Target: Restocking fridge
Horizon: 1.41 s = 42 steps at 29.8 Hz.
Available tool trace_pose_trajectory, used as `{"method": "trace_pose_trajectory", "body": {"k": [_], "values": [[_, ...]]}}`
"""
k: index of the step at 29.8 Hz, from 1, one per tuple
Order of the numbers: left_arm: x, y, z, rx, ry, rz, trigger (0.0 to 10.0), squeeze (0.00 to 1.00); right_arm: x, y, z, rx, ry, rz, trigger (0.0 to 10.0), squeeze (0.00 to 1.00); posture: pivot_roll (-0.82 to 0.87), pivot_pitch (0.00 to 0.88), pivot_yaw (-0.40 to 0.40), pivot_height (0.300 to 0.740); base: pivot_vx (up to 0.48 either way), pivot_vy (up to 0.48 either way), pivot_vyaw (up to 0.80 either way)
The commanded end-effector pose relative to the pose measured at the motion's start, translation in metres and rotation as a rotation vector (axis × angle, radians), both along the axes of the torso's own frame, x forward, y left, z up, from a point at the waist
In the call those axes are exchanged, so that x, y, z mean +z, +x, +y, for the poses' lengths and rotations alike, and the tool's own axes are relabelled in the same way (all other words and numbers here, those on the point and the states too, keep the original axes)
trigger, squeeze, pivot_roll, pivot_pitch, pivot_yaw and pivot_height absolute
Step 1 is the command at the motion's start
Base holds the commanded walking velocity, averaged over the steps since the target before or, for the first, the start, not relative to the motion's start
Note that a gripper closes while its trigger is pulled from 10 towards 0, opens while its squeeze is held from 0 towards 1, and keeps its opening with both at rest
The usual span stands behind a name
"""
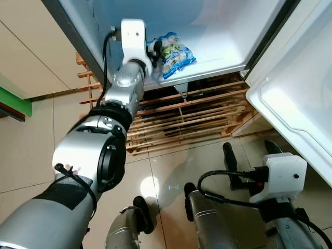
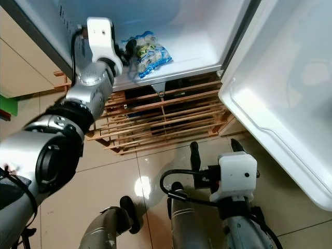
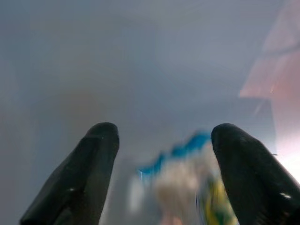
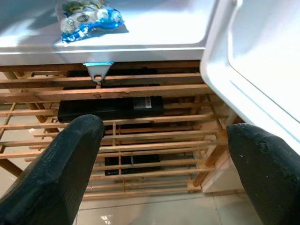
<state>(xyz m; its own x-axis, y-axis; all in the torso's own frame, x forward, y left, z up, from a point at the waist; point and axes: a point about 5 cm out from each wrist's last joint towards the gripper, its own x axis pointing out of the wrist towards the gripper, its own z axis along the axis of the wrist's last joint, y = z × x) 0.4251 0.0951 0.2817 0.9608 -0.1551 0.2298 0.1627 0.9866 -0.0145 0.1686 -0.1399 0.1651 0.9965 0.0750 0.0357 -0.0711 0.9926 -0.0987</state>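
A clear bag of round white food with blue and yellow print (image 1: 175,52) lies on the white floor of the open fridge (image 1: 220,44). My left arm reaches up into the fridge, and my left gripper (image 1: 154,48) sits just to the left of the bag. In the left wrist view its fingers (image 3: 101,154) stand open, with the blurred bag (image 3: 187,187) beyond them, not pinched. My right gripper (image 1: 250,149) hangs low over the floor, open and holding nothing. In the right wrist view it (image 4: 164,129) faces the fridge, and the bag (image 4: 89,18) lies at the top.
The fridge stands on a wooden slatted rack (image 1: 192,116) with a dark box inside (image 4: 112,108). The open fridge door (image 1: 295,98) juts out on the right, above my right arm. Beige cabinets (image 1: 31,52) stand at left, with glossy floor tiles (image 1: 171,166) below.
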Motion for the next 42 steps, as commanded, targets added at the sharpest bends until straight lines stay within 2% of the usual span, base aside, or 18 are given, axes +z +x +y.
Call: {"method": "trace_pose_trajectory", "body": {"k": [1, 4, 5, 10, 12, 13, 14, 16, 20, 23, 24, 25, 27, 29, 32, 34, 39, 42], "values": [[0.016, -0.001, 0.002, 0.001, 0.001, -0.072, 10.0, 0.0, -0.007, 0.003, 0.0, 0.01, 0.015, 0.03, 10.0, 0.0, -0.43, 0.334, 0.069, 0.74, 0.0, 0.0, 0.0], [0.022, -0.002, -0.003, -0.021, 0.008, -0.104, 10.0, 0.0, -0.006, 0.006, 0.0, 0.02, 0.023, 0.021, 10.0, 0.0, -0.41, 0.319, 0.066, 0.74, 0.0, 0.0, 0.0], [0.022, -0.004, -0.01, -0.066, 0.011, -0.122, 10.0, 0.0, -0.006, 0.011, 0.0, 0.026, 0.037, 0.017, 10.0, 0.0, -0.39, 0.308, 0.065, 0.74, 0.0, 0.0, 0.0], [-0.022, -0.013, -0.042, -0.214, 0.075, -0.054, 10.0, 0.0, -0.012, 0.028, -0.003, 0.027, 0.088, 0.032, 10.0, 0.0, -0.32, 0.262, 0.064, 0.74, 0.0, 0.0, 0.0], [-0.038, -0.017, -0.047, -0.248, 0.065, -0.021, 10.0, 0.0, -0.013, 0.035, -0.004, 0.024, 0.101, 0.028, 10.0, 0.0, -0.31, 0.25, 0.065, 0.74, 0.0, 0.0, 0.0], [-0.038, -0.017, -0.047, -0.248, 0.065, -0.021, 10.0, 0.0, -0.013, 0.035, -0.004, 0.024, 0.101, 0.028, 10.0, 0.0, -0.31, 0.25, 0.065, 0.74, 0.0, 0.0, 0.0], [-0.056, -0.024, -0.048, -0.277, 0.059, -0.014, 10.0, 0.0, -0.014, 0.042, -0.006, 0.019, 0.108, 0.02, 10.0, 0.0, -0.29, 0.236, 0.067, 0.74, 0.0, 0.0, 0.0], [-0.064, -0.03, -0.044, -0.286, 0.06, -0.043, 10.0, 0.0, -0.016, 0.051, -0.006, 0.023, 0.112, 0.011, 10.0, 0.0, -0.25, 0.207, 0.072, 0.74, 0.0, 0.0, 0.0], [-0.066, -0.043, -0.036, -0.281, 0.055, -0.113, 10.0, 0.0, -0.019, 0.063, -0.004, 0.037, 0.114, -0.004, 10.0, 0.0, -0.2, 0.179, 0.076, 0.74, 0.0, 0.0, 0.0], [-0.067, -0.068, -0.025, -0.272, 0.044, -0.165, 10.0, 0.0, -0.02, 0.074, -0.001, 0.044, 0.118, -0.029, 10.0, 0.0, -0.17, 0.155, 0.08, 0.74, 0.0, 0.0, 0.0], [-0.067, -0.068, -0.025, -0.272, 0.044, -0.165, 10.0, 0.0, -0.02, 0.074, -0.001, 0.044, 0.118, -0.029, 10.0, 0.0, -0.17, 0.155, 0.08, 0.74, 0.0, 0.0, 0.0], [-0.073, -0.084, -0.018, -0.274, 0.035, -0.157, 10.0, 0.0, -0.021, 0.083, 0.0, 0.044, 0.122, -0.041, 10.0, 0.0, -0.14, 0.114, 0.085, 0.74, 0.0, 0.0, 0.0], [-0.081, -0.102, -0.011, -0.282, 0.045, -0.15, 10.0, 0.0, -0.02, 0.089, -0.001, 0.033, 0.117, -0.055, 10.0, 0.0, -0.12, 0.091, 0.084, 0.74, 0.0, 0.0, 0.0], [-0.084, -0.108, -0.009, -0.286, 0.052, -0.147, 10.0, 0.0, -0.02, 0.09, -0.002, 0.028, 0.114, -0.061, 10.0, 0.0, -0.12, 0.091, 0.084, 0.74, 0.0, 0.0, 0.0], [-0.112, -0.132, 0.007, -0.259, 0.057, -0.047, 10.0, 0.0, -0.022, 0.089, -0.009, -0.039, 0.099, -0.08, 10.0, 0.0, -0.1, 0.045, 0.071, 0.74, 0.0, 0.0, 0.0], [-0.142, -0.151, 0.024, -0.221, 0.107, 0.069, 10.0, 0.0, -0.022, 0.086, -0.012, -0.053, 0.052, -0.105, 10.0, 0.0, -0.1, 0.019, 0.067, 0.74, 0.0, 0.0, 0.0], [-0.149, -0.157, 0.024, -0.228, 0.115, 0.136, 10.0, 0.0, -0.031, 0.091, -0.019, -0.073, 0.051, -0.084, 10.0, 0.0, -0.1, 0.0, 0.057, 0.74, 0.0, 0.0, 0.0], [-0.136, -0.146, 0.015, -0.24, 0.102, 0.083, 10.0, 0.0, -0.028, 0.097, -0.016, -0.062, 0.048, -0.102, 10.0, 0.0, -0.1, 0.0, 0.057, 0.74, 0.0, 0.0, 0.0]]}}
